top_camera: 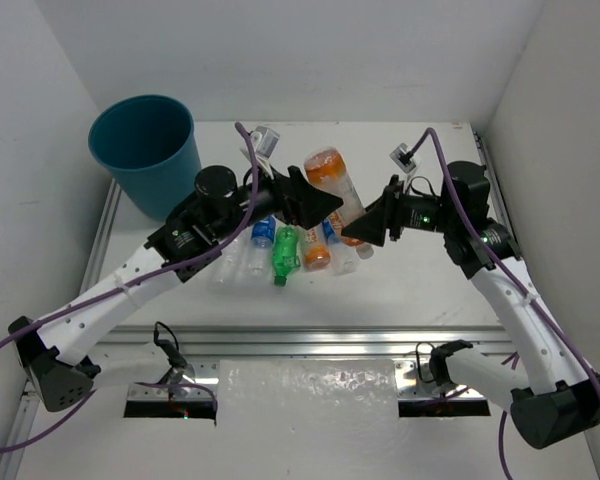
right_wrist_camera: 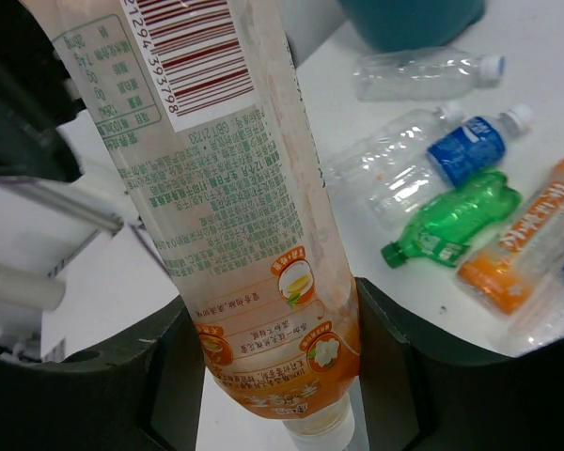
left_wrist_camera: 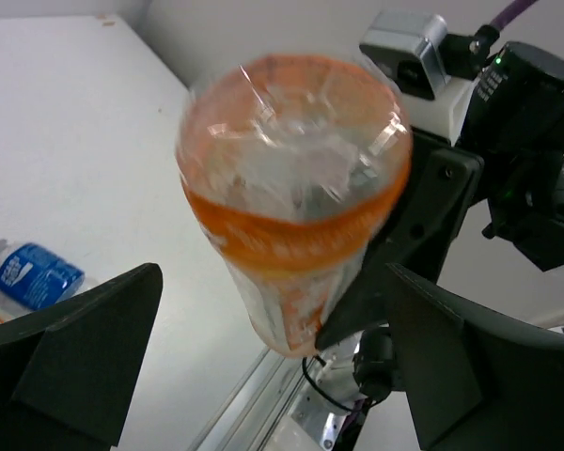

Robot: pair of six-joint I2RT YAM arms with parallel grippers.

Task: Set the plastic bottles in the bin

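An orange plastic bottle [top_camera: 332,175] [right_wrist_camera: 235,188] hangs in the air above the table, with my right gripper [top_camera: 355,232] [right_wrist_camera: 277,319] shut on its neck end, just above the white cap. My left gripper [top_camera: 320,205] [left_wrist_camera: 273,282] is open and faces the bottle's base [left_wrist_camera: 296,188]; its fingers stand apart on either side without touching it. On the table below lie a green bottle [right_wrist_camera: 451,221] [top_camera: 284,252], two blue-labelled bottles [right_wrist_camera: 475,146] [left_wrist_camera: 33,272], a second orange bottle [right_wrist_camera: 531,244] and two clear bottles [right_wrist_camera: 423,73]. The teal bin [top_camera: 145,150] stands at the back left.
White walls close in the table on the left, back and right. A metal rail [top_camera: 300,342] runs along the near edge. Purple cables [top_camera: 245,135] loop over both arms.
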